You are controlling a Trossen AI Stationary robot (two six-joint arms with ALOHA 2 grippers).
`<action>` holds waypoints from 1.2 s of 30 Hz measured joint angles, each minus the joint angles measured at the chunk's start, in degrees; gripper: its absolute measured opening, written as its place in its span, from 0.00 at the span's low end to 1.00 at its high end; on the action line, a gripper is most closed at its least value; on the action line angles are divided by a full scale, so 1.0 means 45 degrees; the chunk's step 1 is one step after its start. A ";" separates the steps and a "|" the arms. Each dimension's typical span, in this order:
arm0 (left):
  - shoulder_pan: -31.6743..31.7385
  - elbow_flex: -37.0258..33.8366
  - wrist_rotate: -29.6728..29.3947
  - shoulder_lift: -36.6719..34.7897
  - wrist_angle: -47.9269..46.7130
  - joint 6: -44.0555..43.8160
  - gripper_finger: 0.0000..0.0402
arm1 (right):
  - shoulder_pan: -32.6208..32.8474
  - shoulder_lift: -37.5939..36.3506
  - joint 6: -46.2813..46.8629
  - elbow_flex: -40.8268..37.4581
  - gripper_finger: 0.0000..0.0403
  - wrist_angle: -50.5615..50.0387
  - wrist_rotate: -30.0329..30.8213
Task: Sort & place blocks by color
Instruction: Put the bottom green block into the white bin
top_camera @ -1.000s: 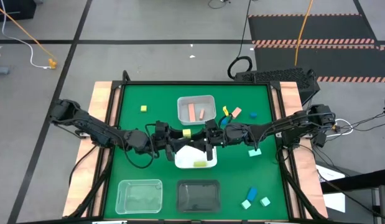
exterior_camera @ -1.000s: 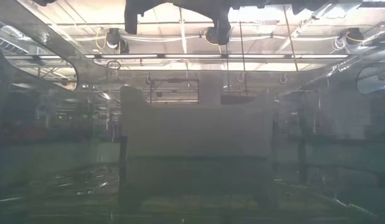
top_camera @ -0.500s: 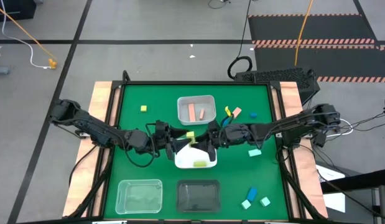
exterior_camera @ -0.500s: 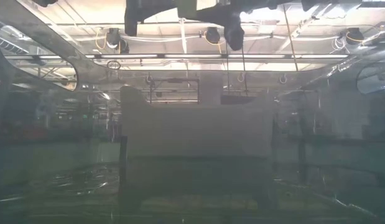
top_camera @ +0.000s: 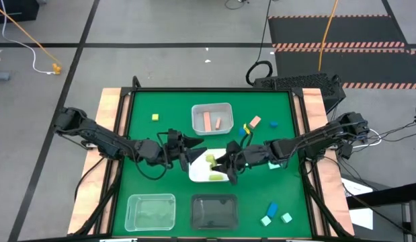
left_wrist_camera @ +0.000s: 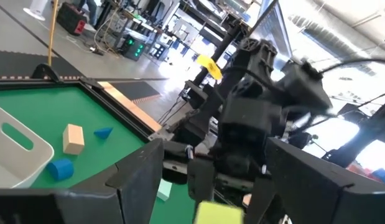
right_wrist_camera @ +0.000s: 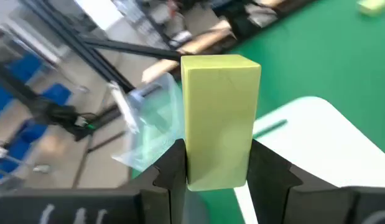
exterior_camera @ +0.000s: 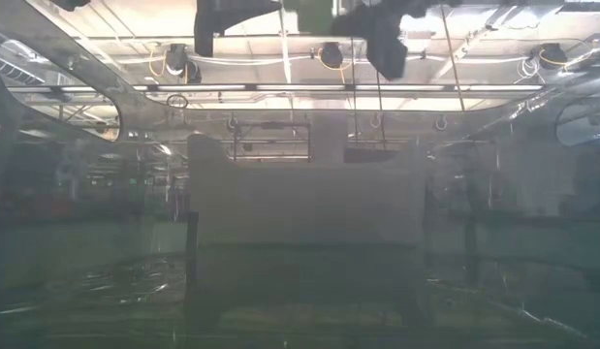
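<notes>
Desk (top_camera: 147, 101), green-topped, carries four trays: a white one with two salmon blocks (top_camera: 212, 121) toward the far edge, a white tray (top_camera: 194, 173) at the centre, and a clear tray (top_camera: 151, 210) and a black tray (top_camera: 214, 212) along the near edge. Loose blocks lie elsewhere: a small yellow-green cube (top_camera: 154, 117) far left, a cluster right of the far tray, and blue and mint pieces (top_camera: 273, 214) near the right corner.

The step in hand looks like a yellow-green delivery into the centre tray, which already holds one yellow-green bar (top_camera: 215, 177). The right pincer (top_camera: 229, 163) hangs over that tray's right side, its fingers clamped on a yellow-green block (right_wrist_camera: 220, 118), seen upright between them in its wrist view. The left pincer (top_camera: 191, 149) sits at the tray's left edge with fingers apart and nothing between them.

Next, by my reading, the right pincer should lower over the bare part of the tray, clear of the bar, and then part its fingers. The left arm needs to keep out of the way, since the two pincers are close together above the same tray.
</notes>
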 joint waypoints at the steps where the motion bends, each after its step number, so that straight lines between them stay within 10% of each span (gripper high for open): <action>1: 0.0035 0.0000 0.0000 0.0000 0.0018 -0.0004 0.70 | 0.0050 -0.0001 0.0144 0.0000 0.29 -0.0278 0.0133; 25: -0.0090 0.0000 0.0000 -0.0010 0.0179 -0.1257 0.69 | 0.0190 0.2318 0.1111 0.0000 0.32 -0.1169 0.1358; 36: -0.0085 0.0000 0.0000 -0.0010 0.0165 -0.1174 0.69 | 0.0185 0.2516 0.1765 0.0000 0.56 -0.1170 0.1319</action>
